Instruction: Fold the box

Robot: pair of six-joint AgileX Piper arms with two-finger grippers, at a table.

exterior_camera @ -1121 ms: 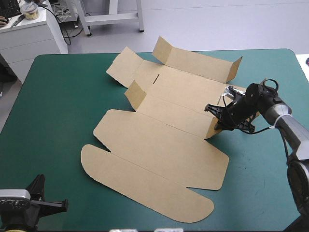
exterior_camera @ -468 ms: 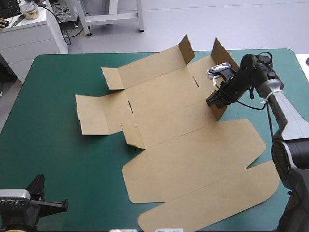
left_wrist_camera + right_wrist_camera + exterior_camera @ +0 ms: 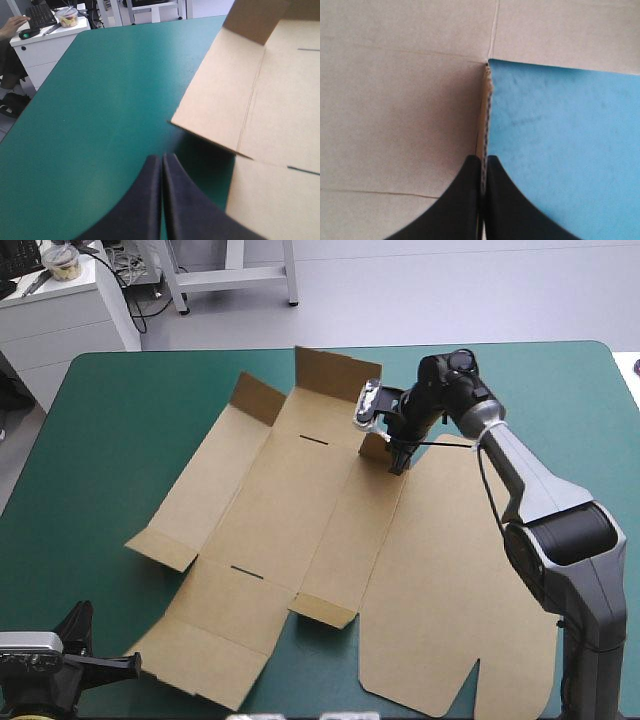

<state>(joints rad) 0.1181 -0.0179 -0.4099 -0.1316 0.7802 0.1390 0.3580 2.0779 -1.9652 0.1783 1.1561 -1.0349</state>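
While your right gripper (image 3: 396, 452) pinches a small upright flap of the brown box (image 3: 290, 510) — black fingers all but closed on the board's edge — the rest of the sheet lies mostly flat on the teal-green cover (image 3: 110, 440), spreading out around that gripper. Your left gripper (image 3: 162, 159) is closed on nothing, with a corner of the box just ahead and to one side.

The brown box (image 3: 300, 510) lies unfolded — several flaps raised.
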